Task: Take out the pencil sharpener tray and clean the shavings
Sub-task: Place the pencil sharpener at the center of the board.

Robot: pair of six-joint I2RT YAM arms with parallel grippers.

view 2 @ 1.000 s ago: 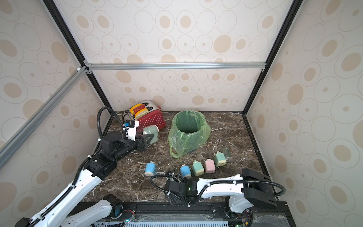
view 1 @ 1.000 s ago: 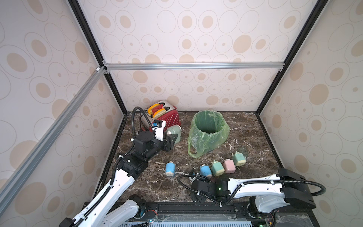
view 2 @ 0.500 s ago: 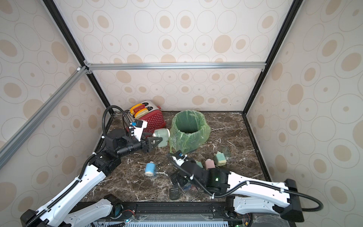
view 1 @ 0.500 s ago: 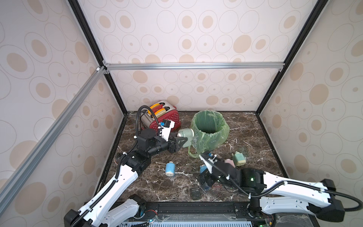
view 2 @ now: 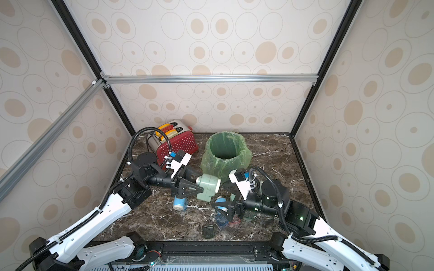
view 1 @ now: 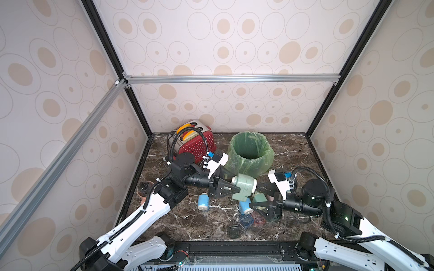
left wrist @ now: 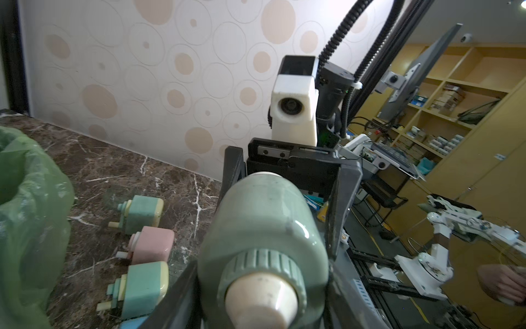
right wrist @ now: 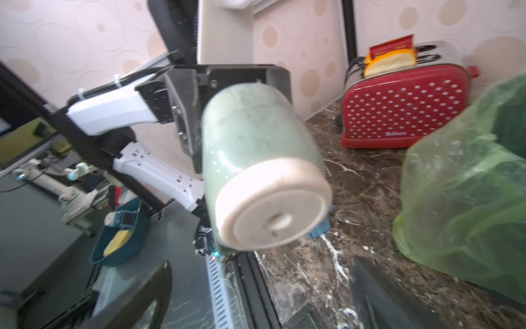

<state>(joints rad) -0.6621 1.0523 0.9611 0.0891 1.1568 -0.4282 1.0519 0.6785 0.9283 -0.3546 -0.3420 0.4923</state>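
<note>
Okay, left gripper (view 1: 229, 185): clamped on green sharpener (view 1: 245, 187), aloft near bin (view 1: 249, 162)
right gripper (view 1: 254, 208): fingers spread wide, empty, just right of sharpener
remaining: likely pull its tray, dump shavings

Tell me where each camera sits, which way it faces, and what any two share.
Top views: high in front, looking down on the table; both top views show both arms, left gripper and right gripper.
Left wrist: on the left arm, looking past its own fingers and the held green sharpener at the right arm's camera.
Right wrist: on the right arm, over its own fingers, facing the sharpener's cream end, toaster and bin.
Shared: both wrist views show the green sharpener, from opposite ends.
</note>
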